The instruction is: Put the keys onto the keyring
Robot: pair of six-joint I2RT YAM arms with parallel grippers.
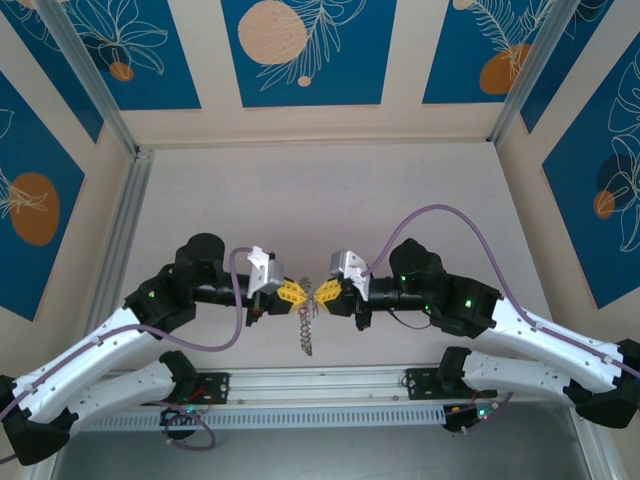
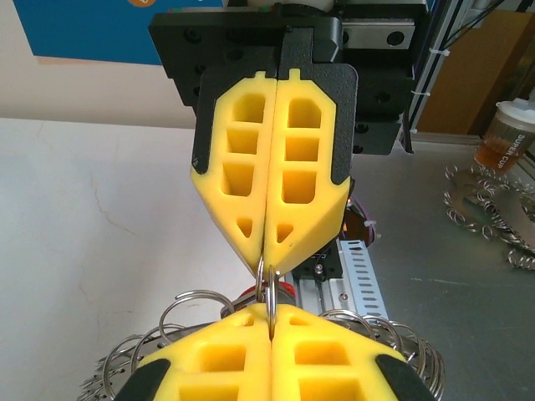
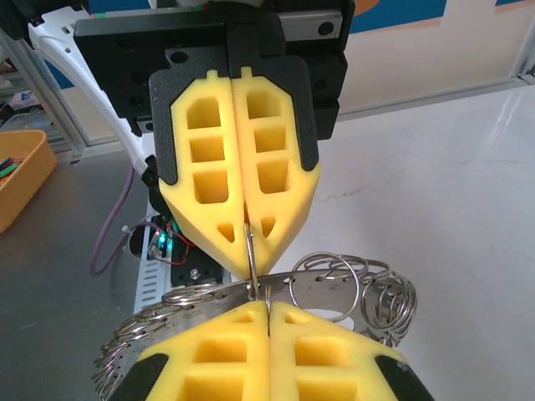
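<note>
Keyring [image 1: 310, 291]: centre, near; pinched by left gripper [image 1: 292, 292] and right gripper [image 1: 328, 291], tip to tip, apparently steadying it; keys [image 1: 305, 330] dangling beneath.

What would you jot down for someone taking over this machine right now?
Left claw: shut on the keyring.
Right claw: shut on the same keyring, tip to tip with the left.
Keys: a silvery bunch dangling under the claws, over the table.
Done: keyring held between both claws, bunch hanging from it.
Left: cannot tell whether any key remains unthreaded; check before letting go.
</note>
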